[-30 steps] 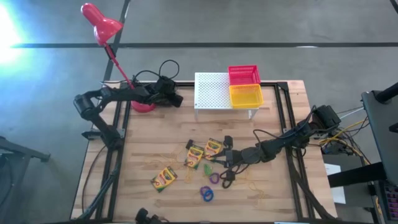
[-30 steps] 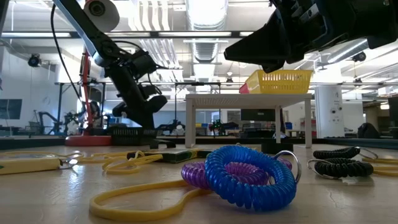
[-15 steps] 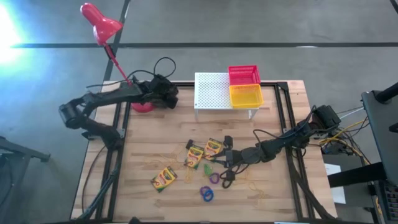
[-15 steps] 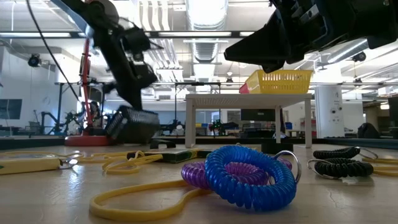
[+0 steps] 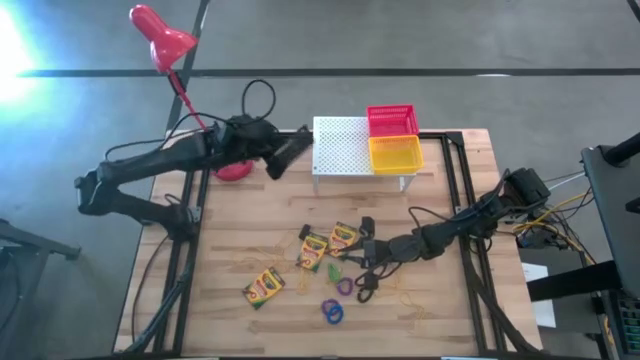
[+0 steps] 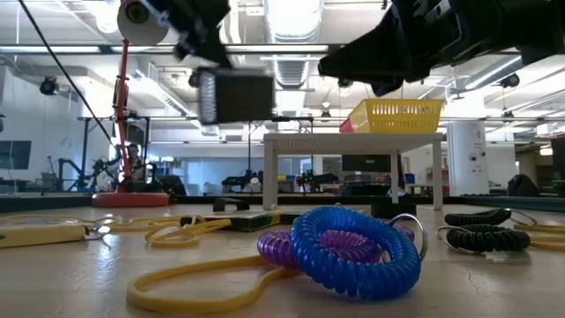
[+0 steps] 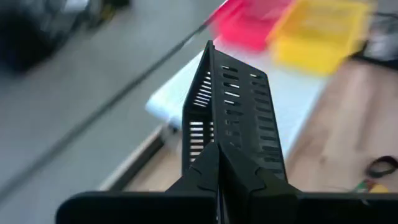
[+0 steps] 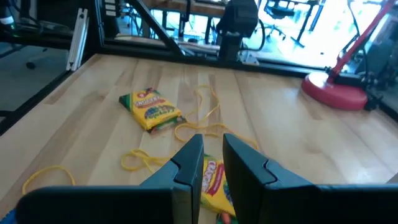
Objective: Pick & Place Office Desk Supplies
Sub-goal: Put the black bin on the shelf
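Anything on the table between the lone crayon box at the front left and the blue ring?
Yes. In the high view, a yellow cord loop lies between the lone crayon box and the blue ring.

The left gripper [image 5: 283,158], which a second ago was low by the lamp base at the table's far-left edge, has closed on a black slotted basket [image 7: 231,115] and lifted it clear of the table. The left arm now reaches further out, with the basket [image 6: 234,95] held in the air beside the white perforated stand [image 5: 342,146].
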